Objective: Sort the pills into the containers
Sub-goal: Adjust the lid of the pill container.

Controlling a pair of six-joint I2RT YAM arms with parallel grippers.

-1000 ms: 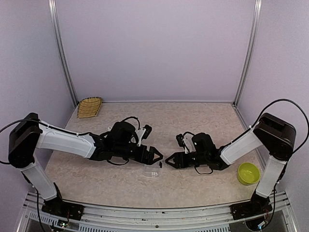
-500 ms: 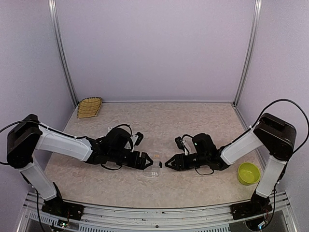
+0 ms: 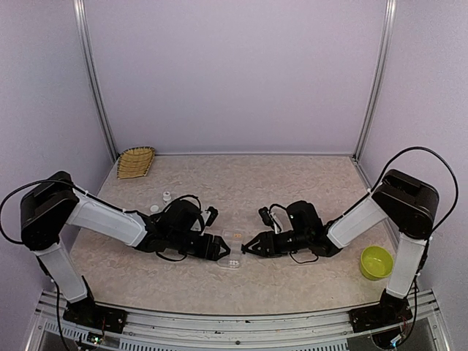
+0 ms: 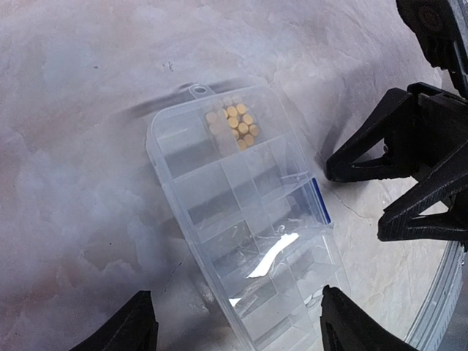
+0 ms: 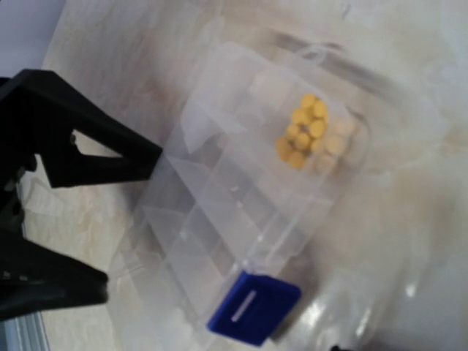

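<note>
Orange-yellow pills point(image 4: 232, 123); clear organizer box point(image 4: 212, 219), blue latch point(image 5: 254, 307); yellow-green bowl point(image 3: 376, 262).

The left gripper point(image 3: 223, 251) and right gripper point(image 3: 247, 247) close in on the organizer box point(image 4: 241, 219) from opposite sides, their tips near each other. Behind them a woven tray lies at the table's far left corner. The white bottles point(image 3: 167, 196) stand beside the left arm, and a yellow-green bowl point(image 3: 376, 262) sits near the right arm's base.
</note>
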